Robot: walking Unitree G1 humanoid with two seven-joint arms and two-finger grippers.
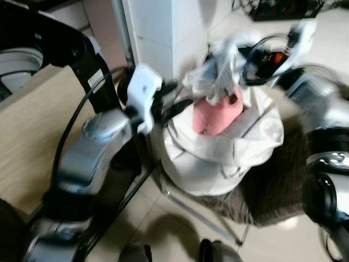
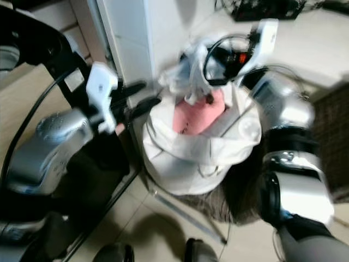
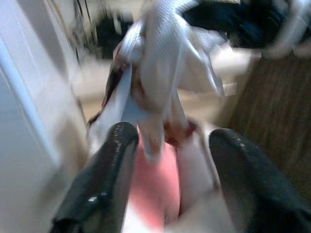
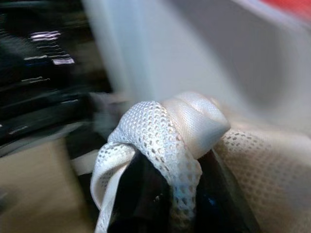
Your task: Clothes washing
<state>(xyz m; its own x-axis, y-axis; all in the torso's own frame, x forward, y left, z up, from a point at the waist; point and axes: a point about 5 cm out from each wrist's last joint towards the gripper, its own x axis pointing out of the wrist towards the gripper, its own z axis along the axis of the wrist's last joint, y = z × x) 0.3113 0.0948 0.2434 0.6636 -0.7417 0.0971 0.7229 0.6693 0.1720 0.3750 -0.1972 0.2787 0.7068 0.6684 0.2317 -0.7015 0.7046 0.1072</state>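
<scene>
Silver forearms fill the near edge, framing a white laundry bag [image 1: 221, 147] that stands at the centre, above the tiled floor [image 1: 163, 218] on a brown seat [image 1: 278, 185]. Pink clothing [image 1: 218, 115] bulges from its mouth. At twelve o'clock the right end effector [image 4: 165, 194] is clamped on a white mesh cloth at the bag's mouth. At nine o'clock the left end effector [image 3: 170, 141] stands apart, fingers either side of the pink cloth. Judging by this, the load is resting on the seat while the right arm handles the cloth.
</scene>
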